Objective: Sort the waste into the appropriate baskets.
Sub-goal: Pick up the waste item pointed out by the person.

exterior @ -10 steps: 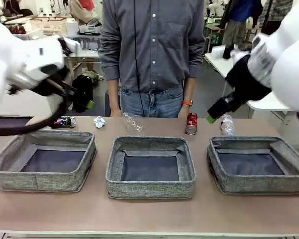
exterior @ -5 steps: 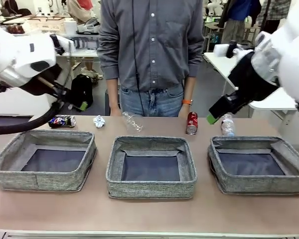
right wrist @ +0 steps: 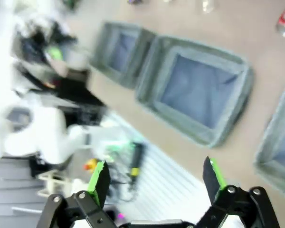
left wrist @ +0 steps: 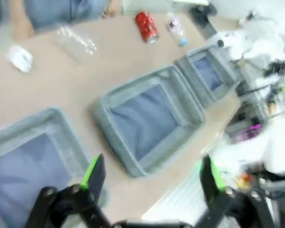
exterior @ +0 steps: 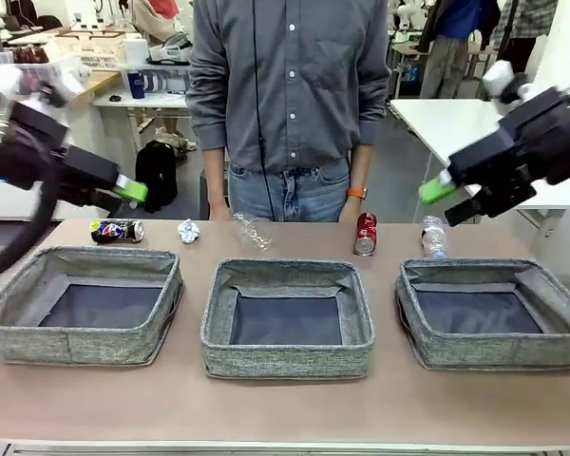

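Observation:
The waste lies in a row along the table's far edge: a dark can (exterior: 117, 231), a white paper ball (exterior: 189, 231), a clear cup (exterior: 254, 232), a red can (exterior: 365, 235) and a water bottle (exterior: 433, 237). Three grey baskets stand nearer, left (exterior: 76, 344), middle (exterior: 287, 361) and right (exterior: 494, 353), with nothing in them. My left gripper (exterior: 125, 195) hangs open in the air above the dark can. Above the bottle, my right gripper (exterior: 446, 199) is open too. The left wrist view (left wrist: 151, 175) looks down on the middle basket (left wrist: 115, 142), the red can (left wrist: 146, 26) and the cup (left wrist: 76, 40).
A person in a grey shirt stands at the far side, hands down behind the table edge. The front strip of the table before the baskets is bare. The blurred right wrist view shows my open gripper (right wrist: 156, 178) over the robot's side, with the middle basket (right wrist: 154, 102) beyond.
Both arms have lifted and pulled outward. The left gripper moved left and up, the right gripper rose to the right. Both stayed open, and the waste has not moved.

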### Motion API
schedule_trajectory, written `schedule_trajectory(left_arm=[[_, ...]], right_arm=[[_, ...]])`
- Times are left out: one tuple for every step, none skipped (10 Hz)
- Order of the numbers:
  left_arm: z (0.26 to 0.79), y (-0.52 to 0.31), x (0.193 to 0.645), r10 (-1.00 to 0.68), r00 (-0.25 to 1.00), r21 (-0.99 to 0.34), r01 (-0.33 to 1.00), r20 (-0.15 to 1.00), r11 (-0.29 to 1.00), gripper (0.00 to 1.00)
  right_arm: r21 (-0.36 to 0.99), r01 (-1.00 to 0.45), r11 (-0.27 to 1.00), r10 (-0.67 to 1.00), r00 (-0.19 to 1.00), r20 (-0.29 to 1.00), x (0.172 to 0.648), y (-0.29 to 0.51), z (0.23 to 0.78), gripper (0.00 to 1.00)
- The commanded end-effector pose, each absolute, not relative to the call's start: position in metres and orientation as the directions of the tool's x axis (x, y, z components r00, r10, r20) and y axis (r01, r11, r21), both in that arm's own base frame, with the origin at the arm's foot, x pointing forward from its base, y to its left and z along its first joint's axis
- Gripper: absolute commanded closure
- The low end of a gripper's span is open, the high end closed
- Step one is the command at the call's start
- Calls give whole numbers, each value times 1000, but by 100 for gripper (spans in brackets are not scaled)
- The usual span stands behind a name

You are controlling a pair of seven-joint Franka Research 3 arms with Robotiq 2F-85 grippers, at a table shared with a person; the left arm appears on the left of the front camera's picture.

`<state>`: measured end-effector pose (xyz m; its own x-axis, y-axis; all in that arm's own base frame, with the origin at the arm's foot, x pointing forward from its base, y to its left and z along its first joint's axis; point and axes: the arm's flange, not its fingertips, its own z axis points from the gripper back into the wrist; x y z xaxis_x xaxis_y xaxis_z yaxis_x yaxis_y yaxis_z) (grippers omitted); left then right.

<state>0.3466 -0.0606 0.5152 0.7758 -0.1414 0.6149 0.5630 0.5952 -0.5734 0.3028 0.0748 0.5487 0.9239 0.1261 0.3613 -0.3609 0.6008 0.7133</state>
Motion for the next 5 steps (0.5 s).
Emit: schedule_trajectory(left_arm=[[507,-36,360,3,836,-725,474,549,500,0],[500,-26,364,65,839,-770,463,541,439,0],[491,-31,367,84,837,-783,464,540,415,0],[480,-30,370,115,853,-808,429,510,404,0],[472,-26,376,126,872,-824,387,473,413,0]], right_arm=[[925,-49,377,-191,973,129,296,39,526,0],[948,-20,318,-204,975,89,300,28,513,0],[963,4,271,-212,976,55,305,20,498,0],[972,19,235,-209,977,32,308,15,484,0],[978,3,210,-220,974,44,309,11,479,0]])
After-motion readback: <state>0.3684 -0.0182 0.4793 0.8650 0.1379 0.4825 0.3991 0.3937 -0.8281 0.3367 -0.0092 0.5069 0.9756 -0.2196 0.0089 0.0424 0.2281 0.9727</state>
